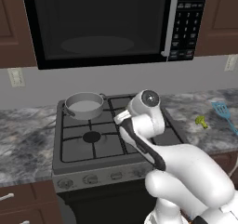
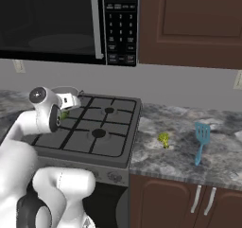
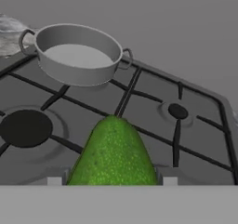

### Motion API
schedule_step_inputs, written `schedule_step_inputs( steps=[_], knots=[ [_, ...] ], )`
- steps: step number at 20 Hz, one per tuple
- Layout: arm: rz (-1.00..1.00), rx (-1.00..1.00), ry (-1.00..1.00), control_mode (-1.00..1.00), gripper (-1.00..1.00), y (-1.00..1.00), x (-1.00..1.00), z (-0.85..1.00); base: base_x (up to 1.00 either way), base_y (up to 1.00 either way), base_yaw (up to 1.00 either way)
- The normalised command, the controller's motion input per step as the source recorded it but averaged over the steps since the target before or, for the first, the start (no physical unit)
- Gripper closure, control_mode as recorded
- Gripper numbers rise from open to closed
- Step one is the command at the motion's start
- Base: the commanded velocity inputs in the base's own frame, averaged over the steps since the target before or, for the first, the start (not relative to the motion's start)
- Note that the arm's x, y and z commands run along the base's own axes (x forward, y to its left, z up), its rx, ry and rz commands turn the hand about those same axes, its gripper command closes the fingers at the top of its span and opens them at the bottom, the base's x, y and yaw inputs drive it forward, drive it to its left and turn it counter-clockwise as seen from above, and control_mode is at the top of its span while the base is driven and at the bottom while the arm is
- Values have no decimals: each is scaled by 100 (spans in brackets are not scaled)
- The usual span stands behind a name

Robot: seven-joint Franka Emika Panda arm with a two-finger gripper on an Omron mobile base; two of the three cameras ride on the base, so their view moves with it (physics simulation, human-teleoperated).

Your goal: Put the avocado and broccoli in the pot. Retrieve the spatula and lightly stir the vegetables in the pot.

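The avocado (image 3: 114, 153), green and speckled here, sits between my gripper's (image 3: 112, 181) fingertips, above the stove grates. My gripper is shut on it. A sliver of the avocado (image 2: 64, 114) peeks out beside the wrist in the right base view. The grey pot (image 3: 79, 74) stands on the back left burner, ahead of the gripper and apart from it, with nothing inside. The same pot (image 1: 86, 111) sits left of the arm. On the counter right of the stove lie the broccoli (image 1: 201, 121) (image 2: 163, 138) and, further right, the light blue spatula (image 1: 223, 111) (image 2: 202, 137).
The grey gas stove (image 1: 93, 139) has raised grates under the hand. A microwave (image 1: 102, 23) hangs low over the stove. Marble counter (image 2: 179, 156) runs on both sides, with dark cabinets (image 2: 189, 23) above at the right.
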Motion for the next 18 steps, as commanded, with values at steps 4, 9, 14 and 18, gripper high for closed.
schedule_step_inputs(
  steps=[4,9,14,18],
  knots=[
    [12,0,-2,-100,100,74,52,5,0,0,0],
    [1,2,-3,-100,100,18,24,9,0,0,0],
    [-3,2,0,-100,100,32,62,0,0,0,0],
    [0,9,0,-100,100,22,49,0,0,0,0]
  ],
)
